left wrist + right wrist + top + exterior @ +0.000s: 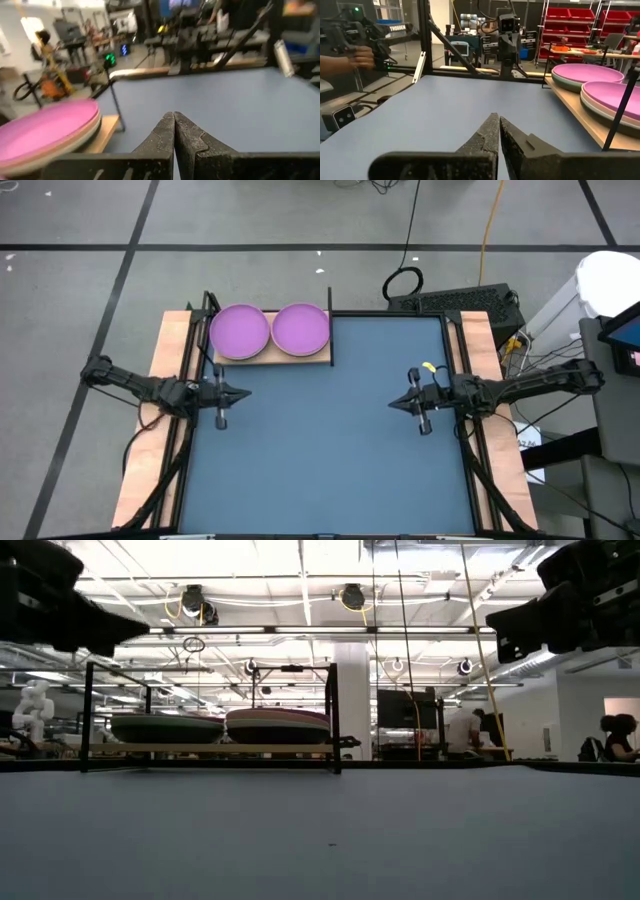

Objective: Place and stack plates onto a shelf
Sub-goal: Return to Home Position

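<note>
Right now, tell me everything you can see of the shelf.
The shelf is a light wooden rectangular board in a thin black frame of posts, level, at the far left corner of the mat. Two plate stacks sit side by side on it, each purple on top. Nothing else touches it.
</note>
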Controlling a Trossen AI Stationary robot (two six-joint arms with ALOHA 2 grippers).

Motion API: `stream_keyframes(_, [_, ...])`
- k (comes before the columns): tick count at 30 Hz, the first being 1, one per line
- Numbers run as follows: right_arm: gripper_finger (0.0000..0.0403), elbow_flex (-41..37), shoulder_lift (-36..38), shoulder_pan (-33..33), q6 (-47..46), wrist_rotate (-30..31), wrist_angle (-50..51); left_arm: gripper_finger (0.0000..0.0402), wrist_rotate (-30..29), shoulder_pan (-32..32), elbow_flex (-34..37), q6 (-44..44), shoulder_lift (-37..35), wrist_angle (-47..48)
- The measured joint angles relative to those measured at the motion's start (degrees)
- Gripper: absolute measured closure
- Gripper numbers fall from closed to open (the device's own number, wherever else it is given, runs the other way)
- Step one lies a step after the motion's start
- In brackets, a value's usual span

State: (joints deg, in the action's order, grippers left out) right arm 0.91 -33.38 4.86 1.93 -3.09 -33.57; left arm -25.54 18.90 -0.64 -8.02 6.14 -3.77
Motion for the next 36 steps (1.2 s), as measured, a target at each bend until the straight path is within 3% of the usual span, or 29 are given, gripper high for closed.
stream_keyframes(6, [0.0403,0.0,1.9,0.0,1.0,0.0,1.0,0.04,6.8,0.0,0.0,-3.4,-6.1,0.4])
stream_keyframes(16, [0.0403,0.0,6.9,0.0,1.0,0.7,8.0,0.04,8.8,-1.3,-0.1,-4.0,-6.0,0.0])
stream_keyframes(19, [0.0403,0.0,9.1,0.0,1.1,3.9,11.8,0.04,11.4,-1.3,0.1,-4.3,-6.0,-4.1])
stream_keyframes(23, [0.0403,0.0,12.0,0.0,1.4,9.1,16.8,0.04,12.0,-1.4,0.1,-4.4,-6.0,-1.0])
stream_keyframes(30, [0.0403,0.0,15.5,0.0,2.4,9.1,22.0,0.04,12.3,-4.0,0.1,-5.1,-6.0,-0.6])
stream_keyframes(36, [0.0403,0.0,17.9,0.0,2.1,8.8,26.4,0.04,16.4,-7.1,0.1,-5.4,-6.0,-0.6])
